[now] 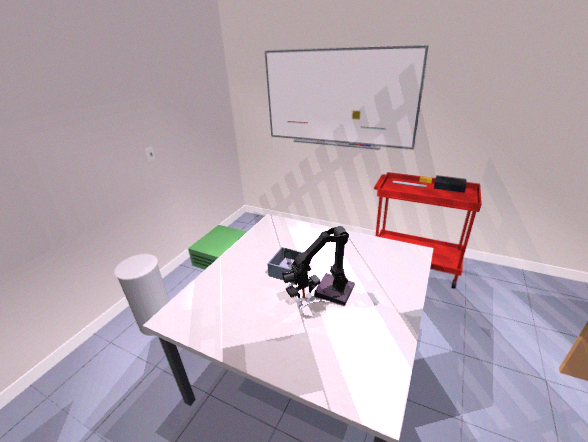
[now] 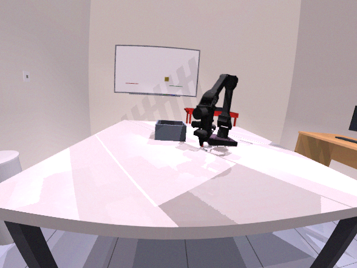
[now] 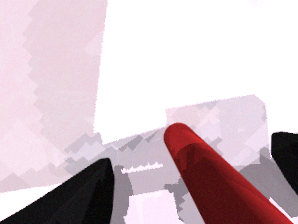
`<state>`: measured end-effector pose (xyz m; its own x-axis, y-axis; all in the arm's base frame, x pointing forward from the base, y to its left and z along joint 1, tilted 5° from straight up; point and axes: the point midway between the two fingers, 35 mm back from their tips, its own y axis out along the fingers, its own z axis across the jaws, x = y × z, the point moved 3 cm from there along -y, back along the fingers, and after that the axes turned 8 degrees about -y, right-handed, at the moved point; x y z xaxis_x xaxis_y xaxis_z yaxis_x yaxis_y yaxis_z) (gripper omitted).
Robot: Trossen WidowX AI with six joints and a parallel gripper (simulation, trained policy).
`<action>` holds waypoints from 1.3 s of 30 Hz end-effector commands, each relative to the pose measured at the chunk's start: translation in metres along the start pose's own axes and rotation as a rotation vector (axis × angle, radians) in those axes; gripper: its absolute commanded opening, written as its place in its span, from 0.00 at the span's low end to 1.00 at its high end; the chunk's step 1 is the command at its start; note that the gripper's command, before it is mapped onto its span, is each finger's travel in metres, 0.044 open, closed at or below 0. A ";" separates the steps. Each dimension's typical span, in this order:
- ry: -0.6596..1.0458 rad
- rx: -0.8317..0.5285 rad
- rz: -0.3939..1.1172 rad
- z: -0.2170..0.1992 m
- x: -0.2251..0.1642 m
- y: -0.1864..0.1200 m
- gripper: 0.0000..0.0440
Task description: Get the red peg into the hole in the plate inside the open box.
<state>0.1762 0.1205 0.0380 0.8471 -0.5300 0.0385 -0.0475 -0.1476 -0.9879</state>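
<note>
The red peg (image 1: 303, 293) (image 2: 202, 146) (image 3: 200, 170) stands upright on the table, in front of the arm's base. My gripper (image 1: 303, 291) (image 2: 201, 144) (image 3: 192, 156) points down around it and is open. In the wrist view the peg is between the two black fingers, with a gap on each side, wider on the left. The open grey-blue box (image 1: 278, 271) (image 2: 170, 133) stands on the table to the left of the gripper in the top and exterior views. Part of its pale inside shows in the top view; the arm hides some of it, and I cannot make out the hole.
The arm's dark purple base (image 1: 334, 290) (image 2: 223, 140) is close to the right of the gripper. The white table (image 1: 260, 320) (image 2: 121, 182) bears hard light patches and shadows. A red cart (image 1: 427, 195) stands beyond the table, with a whiteboard (image 1: 345, 90) (image 2: 155, 67) on the wall.
</note>
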 end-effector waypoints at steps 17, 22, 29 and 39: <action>0.020 -0.065 -0.079 -0.003 0.020 -0.017 0.00; 0.017 -0.068 -0.113 -0.009 0.027 -0.037 0.00; 0.032 -0.061 -0.161 -0.015 0.041 -0.066 0.00; 0.124 -0.042 -0.222 -0.023 0.071 -0.101 0.00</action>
<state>0.2242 0.0831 0.1368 0.7802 -0.5699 0.2579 0.0937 -0.3012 -0.9489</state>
